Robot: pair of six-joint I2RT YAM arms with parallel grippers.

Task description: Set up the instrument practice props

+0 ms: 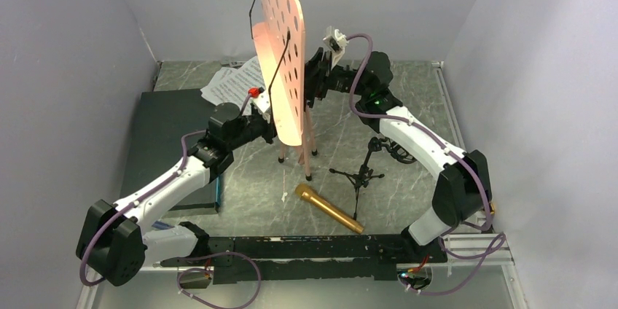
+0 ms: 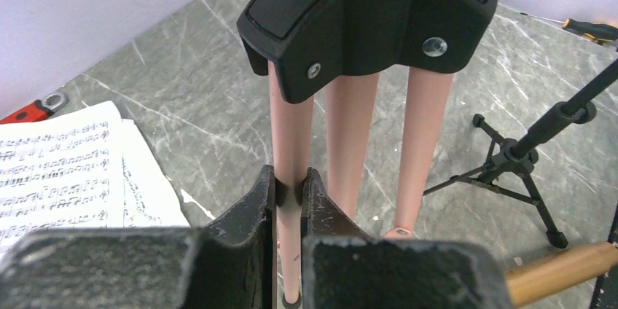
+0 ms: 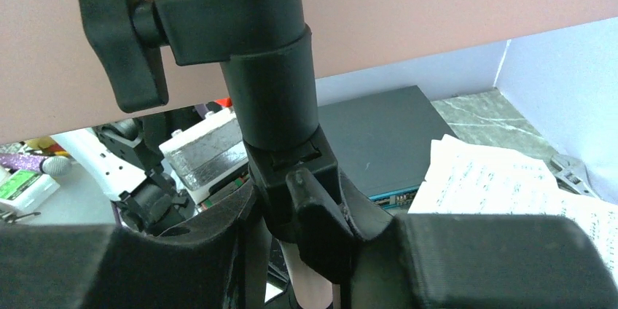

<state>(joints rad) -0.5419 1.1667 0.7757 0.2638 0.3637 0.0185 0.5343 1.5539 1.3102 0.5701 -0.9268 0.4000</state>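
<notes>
Now likely spreading the music stand (image 1: 286,68): pinching a pink leg (image 2: 290,141) with left hand (image 2: 289,191), gripping its collar (image 3: 273,98) with right hand (image 3: 291,214); next, pulling outward gently.

A smooth, faintly glossy pink coating is seen on the perforated music stand (image 1: 280,54); its legs (image 2: 291,134) are finished matt. The hub (image 2: 364,25) is moulded in matt black plastic, fixed with bright metal screws (image 2: 435,47). Matt white paper is shown by the sheet-music pages (image 2: 58,170). A satin gold metallic finish is carried by the microphone (image 1: 329,209), matt black by the mic stand (image 2: 521,159). The table (image 2: 182,68) is surfaced in smooth grey marbling. Rough, grainy black plastic is noted on the left gripper (image 2: 290,194).
</notes>
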